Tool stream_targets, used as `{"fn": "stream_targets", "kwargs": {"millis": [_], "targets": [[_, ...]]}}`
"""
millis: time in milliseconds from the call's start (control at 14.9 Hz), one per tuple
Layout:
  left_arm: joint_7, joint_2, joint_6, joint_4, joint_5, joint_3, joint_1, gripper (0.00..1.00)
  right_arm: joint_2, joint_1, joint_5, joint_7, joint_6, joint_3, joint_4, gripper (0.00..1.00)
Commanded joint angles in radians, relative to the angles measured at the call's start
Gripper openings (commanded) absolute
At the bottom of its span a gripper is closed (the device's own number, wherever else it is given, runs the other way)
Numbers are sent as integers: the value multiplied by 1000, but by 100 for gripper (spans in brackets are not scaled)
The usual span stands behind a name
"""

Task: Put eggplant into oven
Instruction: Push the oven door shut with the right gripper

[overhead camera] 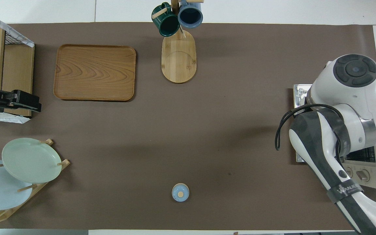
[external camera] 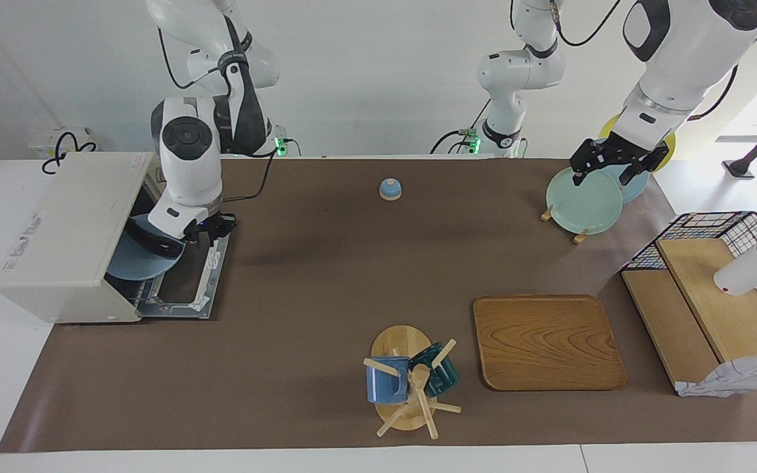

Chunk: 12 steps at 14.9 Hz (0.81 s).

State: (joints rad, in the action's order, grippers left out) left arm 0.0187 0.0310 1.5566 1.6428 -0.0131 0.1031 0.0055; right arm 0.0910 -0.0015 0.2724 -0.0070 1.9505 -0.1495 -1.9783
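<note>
The cream-white oven (external camera: 69, 236) stands at the right arm's end of the table with its door (external camera: 211, 282) folded down. A grey-blue plate (external camera: 132, 263) sits in the oven's mouth, partly inside. The dark eggplant (external camera: 155, 242) lies on it. My right gripper (external camera: 211, 228) is at the plate's outer rim, over the open door. In the overhead view the right arm hides the plate and eggplant; only the oven's control panel (overhead camera: 361, 173) and a door corner (overhead camera: 300, 94) show. My left gripper (external camera: 608, 172) waits open and empty high up by the wire-and-wood shelf.
A plate rack with a green plate (external camera: 582, 200) stands at the left arm's end. A wire-and-wood shelf (external camera: 713, 295) is beside it. A wooden tray (external camera: 546, 341), a mug tree (external camera: 408, 384) and a small blue bell (external camera: 389, 189) stand mid-table.
</note>
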Motion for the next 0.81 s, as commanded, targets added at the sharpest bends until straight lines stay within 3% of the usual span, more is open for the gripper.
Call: {"fn": "stream_targets", "kwargs": {"millis": [0, 202, 740], "targets": [[-11, 4, -1, 0, 15, 7, 10, 100, 13, 0, -18, 74, 182, -4, -135, 0], [-11, 4, -1, 0, 15, 9, 10, 100, 70, -6, -18, 148, 301, -4, -203, 0], [-11, 4, -1, 0, 15, 7, 10, 100, 96, -15, 52, 151, 278, 1, -206, 0]]}}
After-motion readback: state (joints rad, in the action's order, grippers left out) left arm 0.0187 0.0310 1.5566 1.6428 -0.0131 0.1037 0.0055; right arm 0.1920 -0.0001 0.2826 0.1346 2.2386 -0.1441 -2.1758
